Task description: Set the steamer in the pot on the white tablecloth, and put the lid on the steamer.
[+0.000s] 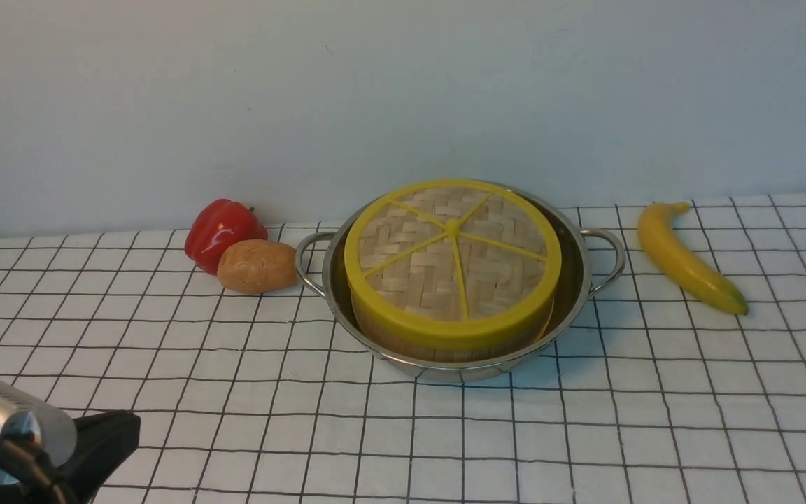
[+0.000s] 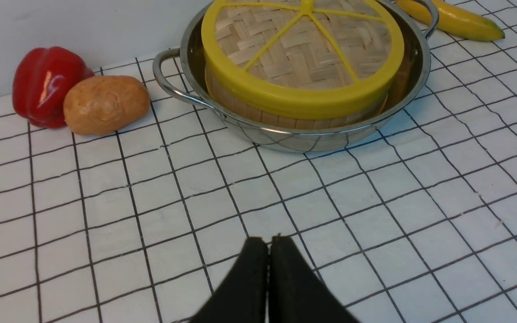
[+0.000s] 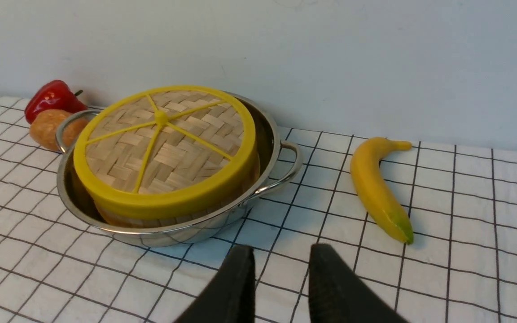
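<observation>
The steel pot [image 1: 580, 276] stands mid-table on the white tablecloth [image 1: 585, 420]. The steamer [image 1: 403, 346] sits inside it, with only its pale wood wall showing. The lid [image 1: 453, 252], woven with a yellow rim and spokes, lies flat on top of the steamer. My left gripper [image 2: 267, 244] is shut and empty, high over the cloth and well short of the pot [image 2: 312, 137]. My right gripper [image 3: 281, 258] is open with nothing between its fingers, over the cloth in front of the pot [image 3: 173, 235]. In the front view only the left arm [image 1: 25, 434] shows, at the near left corner.
A red pepper [image 1: 221, 231] and a potato [image 1: 257, 266] lie just left of the pot's left handle. A banana [image 1: 686, 259] lies to the pot's right. A pale wall rises behind the table.
</observation>
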You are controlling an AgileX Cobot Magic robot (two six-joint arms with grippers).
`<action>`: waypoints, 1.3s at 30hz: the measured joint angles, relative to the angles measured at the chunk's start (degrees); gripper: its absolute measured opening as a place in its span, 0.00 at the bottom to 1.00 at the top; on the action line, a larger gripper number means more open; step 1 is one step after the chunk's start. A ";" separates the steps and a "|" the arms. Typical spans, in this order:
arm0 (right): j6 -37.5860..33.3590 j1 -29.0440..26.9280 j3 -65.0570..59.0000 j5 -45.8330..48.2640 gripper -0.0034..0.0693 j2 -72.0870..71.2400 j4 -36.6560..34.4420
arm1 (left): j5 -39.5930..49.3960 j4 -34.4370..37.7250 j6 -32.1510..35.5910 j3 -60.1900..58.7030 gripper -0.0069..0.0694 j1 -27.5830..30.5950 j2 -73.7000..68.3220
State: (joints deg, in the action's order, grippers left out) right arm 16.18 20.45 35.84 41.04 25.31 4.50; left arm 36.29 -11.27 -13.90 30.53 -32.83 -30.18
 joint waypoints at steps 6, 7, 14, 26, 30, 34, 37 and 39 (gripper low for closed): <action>0.00 0.00 0.00 0.00 0.34 0.00 -1.19 | -0.07 0.00 0.00 0.00 0.11 0.00 0.00; 0.00 0.00 0.00 0.00 0.35 0.00 -1.21 | -0.07 0.00 0.00 0.00 0.11 0.00 0.00; 0.00 0.00 0.00 0.00 0.36 0.00 -1.39 | -0.91 -6.74 3.38 -2.11 0.12 2.99 1.88; 0.00 0.00 0.00 0.00 0.38 0.00 -1.39 | -19.68 -10.95 3.34 -23.62 0.17 27.28 20.89; 0.00 0.00 0.00 0.00 0.38 0.00 -1.39 | -20.55 -11.25 3.34 -29.78 0.18 30.34 28.65; 0.00 0.00 0.00 0.00 0.38 0.00 -1.39 | -19.57 -11.25 3.34 -30.93 0.19 30.78 30.04; 0.00 0.00 0.00 0.00 0.38 0.00 -1.39 | -17.85 -10.84 3.23 -30.93 0.20 30.78 30.09; 0.00 0.00 0.00 0.00 0.38 0.00 -1.39 | -16.90 -10.35 2.84 -30.93 0.20 30.78 30.08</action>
State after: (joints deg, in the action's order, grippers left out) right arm 16.18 20.45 35.84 41.04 25.31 3.11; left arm 19.38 -21.63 -11.06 -0.40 -2.05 -0.10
